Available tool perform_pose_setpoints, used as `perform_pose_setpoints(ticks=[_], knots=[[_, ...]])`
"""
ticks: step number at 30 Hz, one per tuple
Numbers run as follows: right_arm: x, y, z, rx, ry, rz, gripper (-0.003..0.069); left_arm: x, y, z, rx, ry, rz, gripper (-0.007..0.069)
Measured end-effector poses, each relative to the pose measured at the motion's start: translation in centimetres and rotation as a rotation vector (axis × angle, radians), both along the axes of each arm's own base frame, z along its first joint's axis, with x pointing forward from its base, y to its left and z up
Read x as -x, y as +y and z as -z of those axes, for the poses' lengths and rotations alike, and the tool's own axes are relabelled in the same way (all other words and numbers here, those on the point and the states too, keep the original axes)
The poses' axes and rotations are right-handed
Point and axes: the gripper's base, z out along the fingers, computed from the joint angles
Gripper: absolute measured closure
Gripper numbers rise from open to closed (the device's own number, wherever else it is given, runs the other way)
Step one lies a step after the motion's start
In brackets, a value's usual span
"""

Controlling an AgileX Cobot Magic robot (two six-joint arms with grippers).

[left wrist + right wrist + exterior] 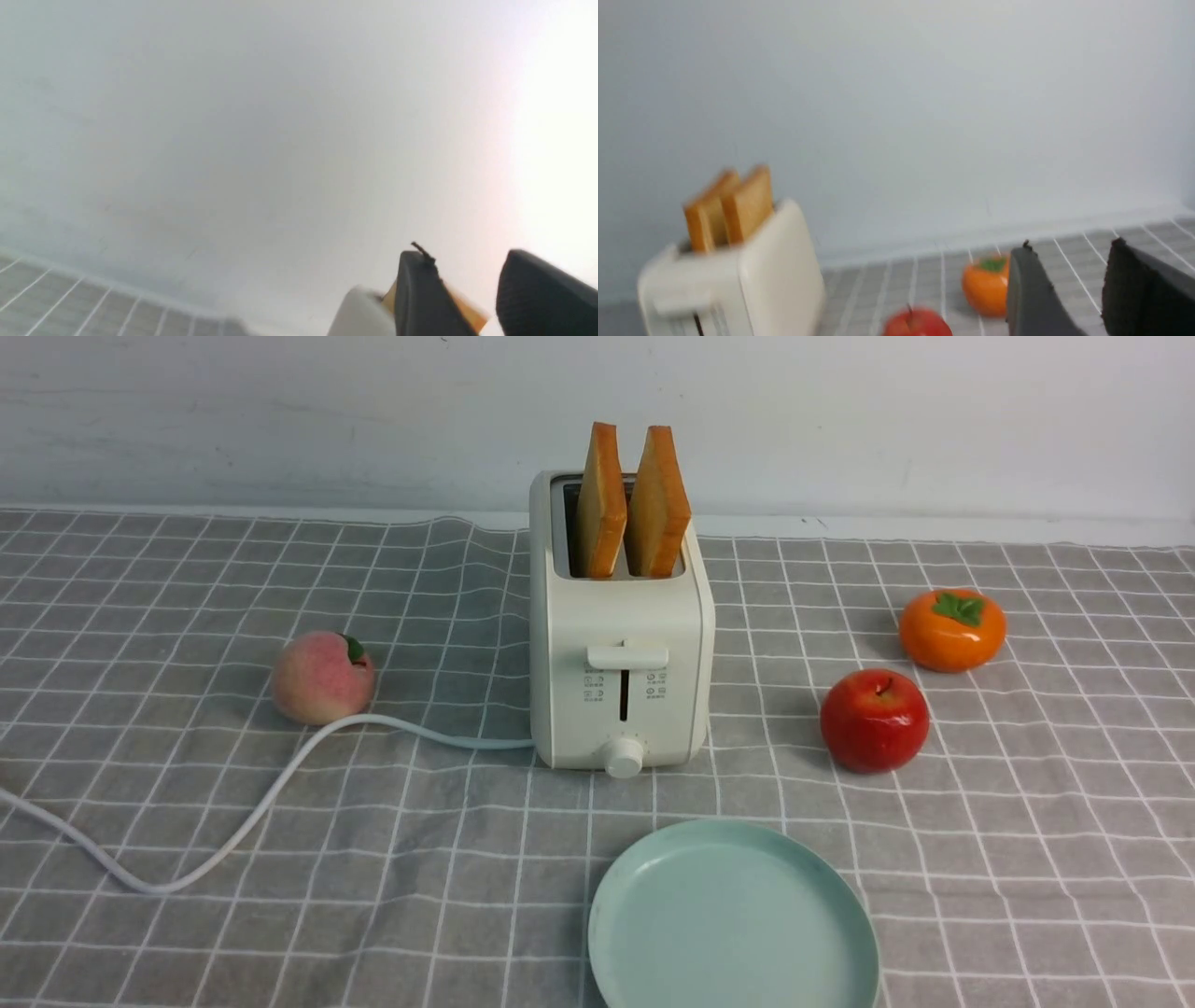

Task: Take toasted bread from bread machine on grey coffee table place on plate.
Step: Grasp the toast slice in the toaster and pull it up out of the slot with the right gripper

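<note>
The cream-white bread machine [621,644] stands at the middle of the grey coffee table [168,607]. Two slices of toasted bread [600,499] [658,504] stand upright in its slots. The empty mint-green plate [733,915] lies in front of it, at the near edge. Neither gripper shows in the front view. In the left wrist view my left gripper [467,261] is open and empty, with the blurred bread machine [359,312] and a toast edge [465,310] behind its fingers. In the right wrist view my right gripper [1071,252] is open and empty, well apart from the bread machine [738,280] and its toast [728,205].
A peach [322,677] lies left of the bread machine, with the white cord [233,821] curving past it to the left edge. A red apple [875,719] and an orange persimmon [952,630] lie to the right. A white wall stands behind.
</note>
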Motion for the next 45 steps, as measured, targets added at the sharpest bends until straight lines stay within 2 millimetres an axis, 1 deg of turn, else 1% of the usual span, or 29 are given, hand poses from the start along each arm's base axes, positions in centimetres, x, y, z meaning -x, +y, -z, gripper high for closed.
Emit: perform_pose_setpoints(ticks=[1,2,4,5,6,7,8,9,10,11,13,15,16,17,19,20,21,24,26,29,31,32,33,34,37,39,40,42,45], knots=[[0.2,0.0,-0.8,-0.035,-0.035,-0.011,0.0419,0.1,0.1,-0.6,0.032,-0.015,0.009,0.0386],[0.2,0.0,-0.8,-0.04,-0.035,-0.012,0.0419,0.2,0.1,-0.7,0.037,-0.016,0.009,0.0386],[0.8,-0.1,-4.1,-0.099,-0.084,-0.035,0.0419,1.1,0.4,-4.3,0.096,-0.051,0.002,0.0386],[1.1,-0.1,-5.5,-0.108,-0.101,-0.038,0.0419,1.2,0.5,-5.3,0.109,-0.046,-0.003,0.0386],[1.1,-0.1,-6.9,-0.116,-0.1,-0.041,0.0419,1.7,0.6,-7.3,0.118,-0.061,-0.008,0.0386],[1.1,-0.1,-9.2,-0.124,-0.092,-0.045,0.0419,1.7,0.7,-9.6,0.126,-0.033,-0.023,0.0386],[1.1,-0.1,-9.6,-0.125,-0.091,-0.045,0.0419,1.7,0.7,-10.1,0.126,-0.041,-0.022,0.0386],[0.9,-0.1,-12.5,-0.128,-0.08,-0.047,0.0419,1.6,0.9,-12.7,0.133,0.005,-0.044,0.0386],[0.6,0.0,-14.4,-0.128,-0.063,-0.047,0.0419,1.4,1.1,-14.5,0.136,0.045,-0.061,0.0386],[0.5,0.0,-17.2,-0.132,-0.048,-0.048,0.0419,0.9,1.2,-16.2,0.143,0.113,-0.083,0.0386],[-0.9,0.0,-19.6,-0.128,0.057,-0.042,0.0419,-0.5,1.5,-18.3,0.153,0.254,-0.122,0.0386],[-2.3,0.0,-21.2,-0.071,0.164,-0.011,0.0419,-2.7,1.9,-18.5,0.162,0.46,-0.169,0.0386],[-2.3,0.0,-21.5,-0.062,0.168,-0.006,0.0419,-2.7,1.9,-18.3,0.163,0.477,-0.173,0.0386],[-3.9,-0.2,-21.8,0.021,0.271,0.036,0.0419,-4.4,2.1,-17.6,0.158,0.626,-0.208,0.0386],[-5.3,-0.3,-21.4,0.08,0.355,0.065,0.0419,-5.6,2.3,-16.8,0.146,0.73,-0.237,0.0386],[-6.8,-0.5,-20.8,0.129,0.424,0.086,0.0419,-6.7,2.4,-16.0,0.129,0.809,-0.265,0.0386],[-7.0,-0.5,-20.7,0.131,0.432,0.086,0.0419,-6.9,2.5,-15.9,0.126,0.82,-0.268,0.0386],[-10.2,-0.2,-18.5,0.104,0.569,0.058,0.0419,-7.6,2.4,-15.4,0.116,0.863,-0.273,0.0386],[-12.3,0.3,-16.5,0.031,0.701,-0.003,0.0419,-7.8,1.9,-14.9,0.102,0.876,-0.231,0.0386],[-14.6,1.0,-14.5,-0.025,0.819,-0.069,0.0419,-7.9,1.1,-14.2,0.093,0.898,-0.169,0.0386],[-17.3,2.6,-12.7,-0.043,0.92,-0.192,0.0419,-8.1,0.0,-13.2,0.076,0.939,-0.087,0.0386],[-17.5,2.8,-12.6,-0.038,0.926,-0.211,0.0419,-8.2,-0.1,-13.0,0.071,0.946,-0.077,0.0386],[-18.5,3.6,-12.3,-0.018,0.943,-0.265,0.0419,-8.3,-0.5,-12.7,0.061,0.962,-0.051,0.0386],[-20.1,5.1,-12.4,0.035,0.943,-0.348,0.0414,-8.6,-1.1,-12.2,0.043,0.986,-0.015,0.0386],[-22.8,7.9,-13.3,0.098,0.895,-0.48,0.0396,-9.1,-1.9,-11.5,-0.03,1.035,0.023,0.0386],[-24.5,9.8,-14.3,0.135,0.85,-0.54,0.0374,-9.3,-2.3,-11.1,-0.076,1.067,0.039,0.0386],[-24.9,10.2,-14.1,0.144,0.853,-0.549,0.0368,-9.4,-2.3,-11.0,-0.081,1.073,0.041,0.0386],[-27.7,12.9,-15.0,0.164,0.811,-0.605,0.0323,-9.4,-2.6,-10.6,-0.103,1.11,0.063,0.0386],[-30.6,15.2,-14.5,0.178,0.806,-0.638,0.027,-9.3,-2.8,-10.5,-0.087,1.13,0.084,0.0386]])
